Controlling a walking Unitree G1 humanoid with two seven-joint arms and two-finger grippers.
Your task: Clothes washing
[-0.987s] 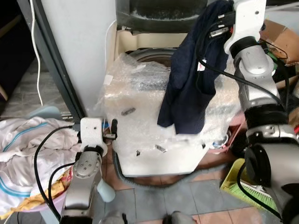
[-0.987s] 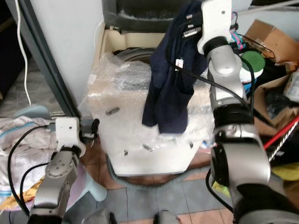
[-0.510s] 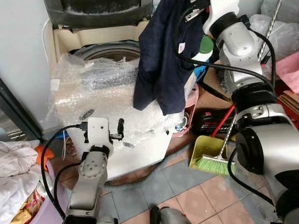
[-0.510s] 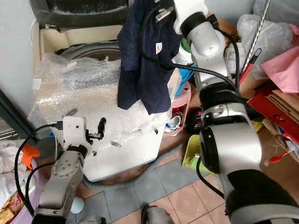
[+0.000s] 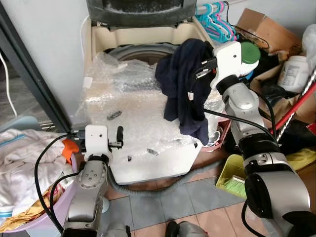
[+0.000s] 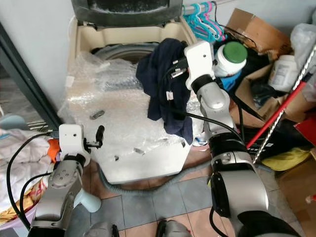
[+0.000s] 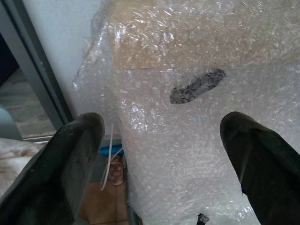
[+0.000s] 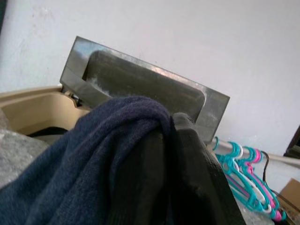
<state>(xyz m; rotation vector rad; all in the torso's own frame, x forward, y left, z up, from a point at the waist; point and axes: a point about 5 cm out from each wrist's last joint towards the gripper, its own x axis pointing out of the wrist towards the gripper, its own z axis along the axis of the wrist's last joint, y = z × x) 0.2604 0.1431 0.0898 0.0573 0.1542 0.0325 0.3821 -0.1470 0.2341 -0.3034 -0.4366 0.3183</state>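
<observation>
A top-loading washing machine (image 5: 143, 133) wrapped in bubble wrap stands before me, its dark lid (image 5: 143, 10) up and the drum opening (image 5: 140, 52) showing behind the wrap. My right gripper (image 8: 166, 129) is shut on a dark navy garment (image 5: 185, 91). The garment hangs over the machine's right top edge, beside the drum opening, and cloth covers the fingers. My left gripper (image 7: 161, 140) is open and low at the machine's left front. Bubble wrap lies between its fingers (image 7: 70, 154), and nothing is in their grasp.
A pile of white clothes (image 5: 22, 158) lies in a pink basket (image 5: 44, 222) at the left. A dark door frame (image 5: 34, 74) runs along the left. Hangers (image 5: 215, 22), a cardboard box (image 5: 259, 29), a green-lidded jar (image 5: 249, 52), a white jug (image 5: 294, 74) and a yellow-green dustpan (image 5: 232, 175) crowd the right. A grey hose (image 5: 148, 190) lies on the tiles.
The camera has swung between frames. My right arm has come down, bringing the navy garment from high up to the machine's right top edge. The left gripper stays open.
</observation>
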